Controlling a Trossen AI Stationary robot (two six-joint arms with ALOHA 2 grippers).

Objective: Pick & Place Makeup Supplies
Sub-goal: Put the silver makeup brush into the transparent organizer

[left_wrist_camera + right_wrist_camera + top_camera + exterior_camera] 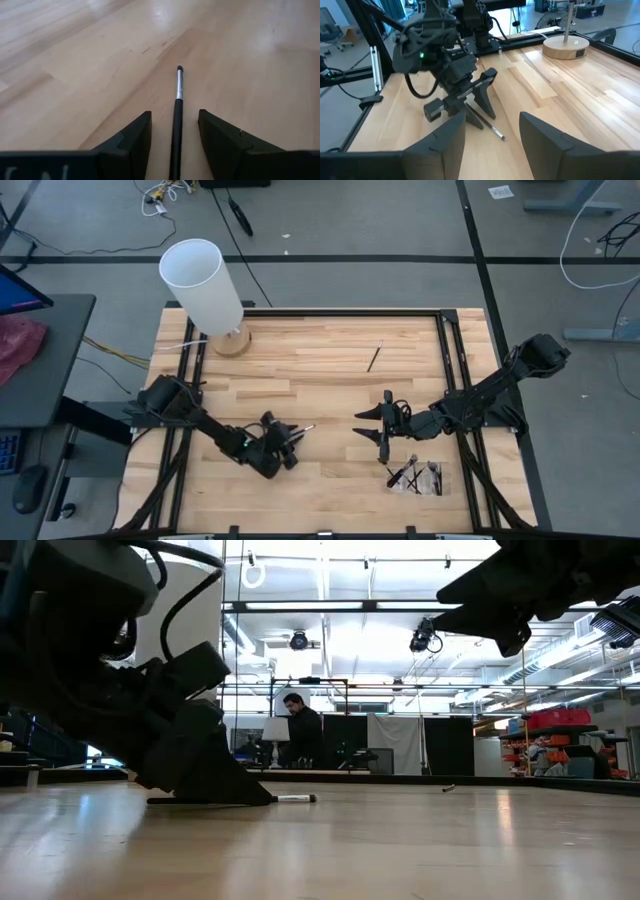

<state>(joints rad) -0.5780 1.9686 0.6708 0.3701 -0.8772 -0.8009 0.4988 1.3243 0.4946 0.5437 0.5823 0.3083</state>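
Left gripper (175,145) jaws stand apart, down on the pale wood-plank table (320,370), straddling a thin dark-handled makeup brush with a silver ferrule (178,107). The brush runs up the gap between the fingers (132,140); neither pad looks to be touching it, so I'd call this not yet gripped. In the low view the brush lies flat on the wood, its tip poking out past the fingertips.

Right gripper (382,425) jaws also apart and empty, hovering off the table over the right-centre, looking across at the left arm (waiting, by the look of it).

Progress as far as I can see:
- A small clear tray (432,485) near the front edge on the right holds a cluster of thin brushes (405,475), so several are already placed. Count not readable.
- One more slim dark brush (374,358) lies loose toward the back of the table, well apart from both arms.
- The brush between the left jaws is the one in hand.

So at least two are left on the table, the current one needing the jaws to close, then a lift and a carry to the tray. The tray sits on the right arm's side, so a handover may be needed (my guess only).

The tall white cylinder on a round wooden base (205,285) at the back left is not involved.
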